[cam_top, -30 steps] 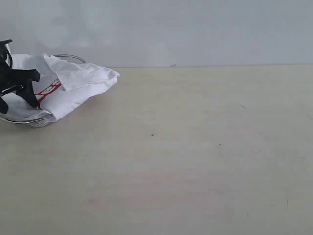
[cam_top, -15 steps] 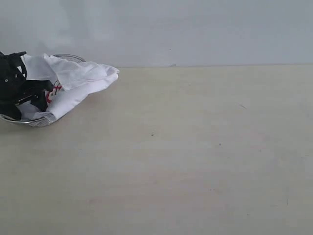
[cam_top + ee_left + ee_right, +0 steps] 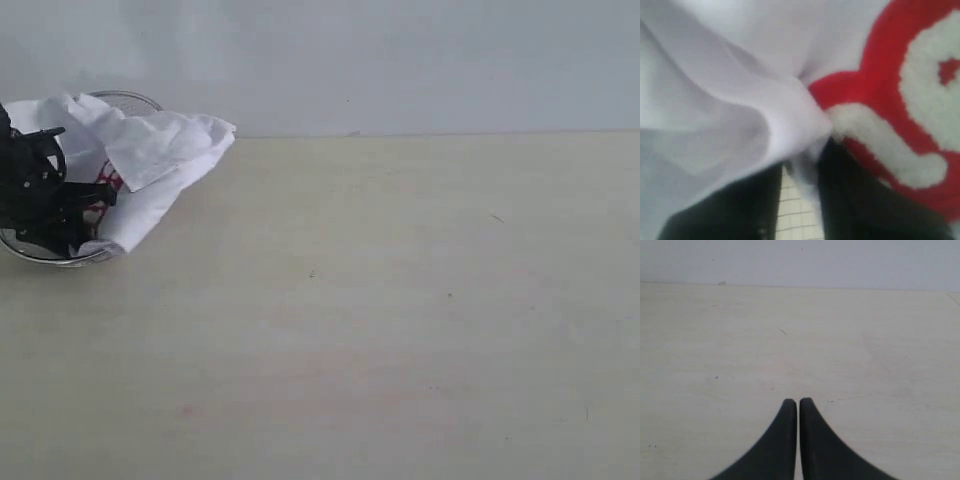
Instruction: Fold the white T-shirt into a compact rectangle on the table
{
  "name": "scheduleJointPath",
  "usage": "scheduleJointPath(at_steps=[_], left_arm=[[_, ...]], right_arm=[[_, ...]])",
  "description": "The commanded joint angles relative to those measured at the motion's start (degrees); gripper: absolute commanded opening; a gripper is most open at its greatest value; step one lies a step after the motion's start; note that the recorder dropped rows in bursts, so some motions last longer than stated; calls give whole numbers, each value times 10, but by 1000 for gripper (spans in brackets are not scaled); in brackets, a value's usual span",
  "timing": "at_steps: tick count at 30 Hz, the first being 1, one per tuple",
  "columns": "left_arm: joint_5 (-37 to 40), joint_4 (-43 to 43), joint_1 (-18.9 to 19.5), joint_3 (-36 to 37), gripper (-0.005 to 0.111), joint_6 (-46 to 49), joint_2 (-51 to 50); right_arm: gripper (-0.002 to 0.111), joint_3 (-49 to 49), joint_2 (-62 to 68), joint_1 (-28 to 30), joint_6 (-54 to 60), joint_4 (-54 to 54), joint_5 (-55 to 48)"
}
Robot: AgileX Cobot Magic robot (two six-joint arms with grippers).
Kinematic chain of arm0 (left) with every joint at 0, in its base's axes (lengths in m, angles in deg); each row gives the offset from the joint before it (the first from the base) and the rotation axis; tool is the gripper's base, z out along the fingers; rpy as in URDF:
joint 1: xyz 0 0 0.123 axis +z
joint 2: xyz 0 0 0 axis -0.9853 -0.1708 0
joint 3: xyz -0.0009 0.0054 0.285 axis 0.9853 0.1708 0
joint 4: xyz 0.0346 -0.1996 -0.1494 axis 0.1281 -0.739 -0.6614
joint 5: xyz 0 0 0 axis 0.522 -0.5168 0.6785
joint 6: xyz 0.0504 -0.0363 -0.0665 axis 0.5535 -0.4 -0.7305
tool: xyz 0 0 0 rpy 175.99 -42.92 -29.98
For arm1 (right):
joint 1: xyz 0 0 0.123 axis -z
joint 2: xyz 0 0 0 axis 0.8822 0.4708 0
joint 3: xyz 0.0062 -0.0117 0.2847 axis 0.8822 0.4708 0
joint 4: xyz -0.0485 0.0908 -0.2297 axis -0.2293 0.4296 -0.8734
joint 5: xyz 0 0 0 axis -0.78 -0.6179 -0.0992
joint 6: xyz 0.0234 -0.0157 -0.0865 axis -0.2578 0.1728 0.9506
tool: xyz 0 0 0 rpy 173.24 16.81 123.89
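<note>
**Operator:** Where is the T-shirt right now?

**Spotter:** Your T-shirt point(image 3: 150, 150) is bunched up in a wire-mesh bowl point(image 3: 45, 257) at the far left of the worktop point(image 3: 400, 300), near its back edge. The cloth is heaped higher than the rim. A thick fold spills over the bowl's right side and out above the worktop. You can see the metal rim only at the back and along the front left.

**Operator:** What is inside the bowl?

**Spotter:** All you can see in it is the shirt. The cloth covers the inside, so you cannot tell what lies beneath.

**Operator:** And my left jaws?

**Spotter:** Your left jaws are down in the heap over the bowl's left half, right by the red lettering point(image 3: 100, 190). In the left wrist view the two black fingers point(image 3: 865, 210) stand close together. A ridge of white cloth is nipped between them, just beside the red print. Through the slit below it you can see the bowl's mesh.

**Operator:** And the right jaws?

**Spotter:** Your right jaws are closed, with the tips touching and nothing between them. They hang over bare worktop, well apart from the bowl.
</note>
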Motion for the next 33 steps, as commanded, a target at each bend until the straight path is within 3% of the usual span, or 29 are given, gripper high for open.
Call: scheduleJointPath(at_steps=[1,13,18,26,33], left_arm=[[-1,-1,-2,-4,4,13,-13],[-21,-29,-2,-10,4,47,146],[-23,-151,-2,-10,4,137,221],[8,-199,-2,-10,4,174,326],[53,-333,-2,-10,4,249,423]], right_arm=[[0,0,-4,4,0,-1,4],[0,0,-4,4,0,-1,4],[0,0,-4,4,0,-1,4],[0,0,-4,4,0,-1,4],[0,0,-4,4,0,-1,5]])
